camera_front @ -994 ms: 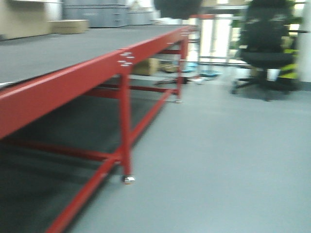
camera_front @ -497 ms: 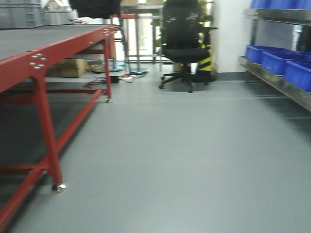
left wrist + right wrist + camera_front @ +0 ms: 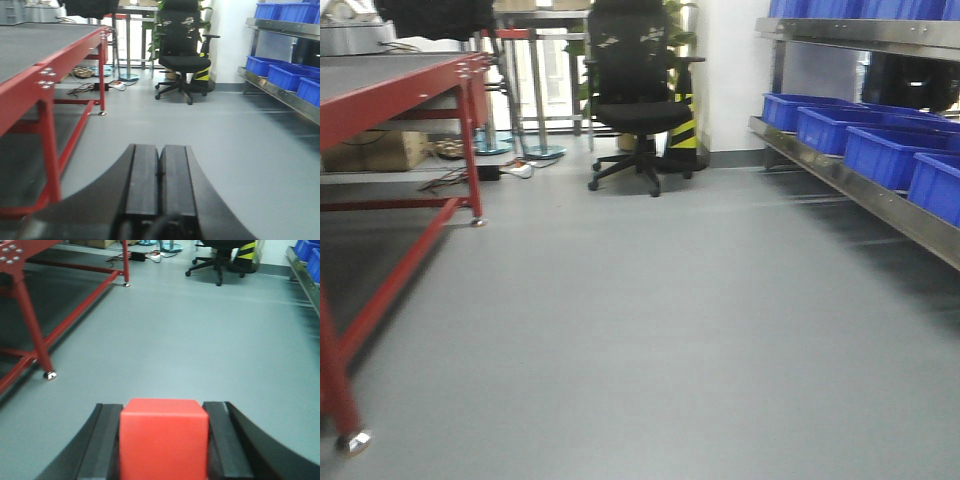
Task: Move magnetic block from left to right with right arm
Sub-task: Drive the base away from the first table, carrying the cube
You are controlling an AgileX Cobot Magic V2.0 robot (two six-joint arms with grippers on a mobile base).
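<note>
The left gripper (image 3: 160,150) and the right gripper (image 3: 162,407) both have matte black, flat rectangular fingers (image 3: 142,175), flanked by broad, outward-curving black shoulders.

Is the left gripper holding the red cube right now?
No, the left gripper is shut empty, while the red cube sits clamped in the right gripper.
</note>
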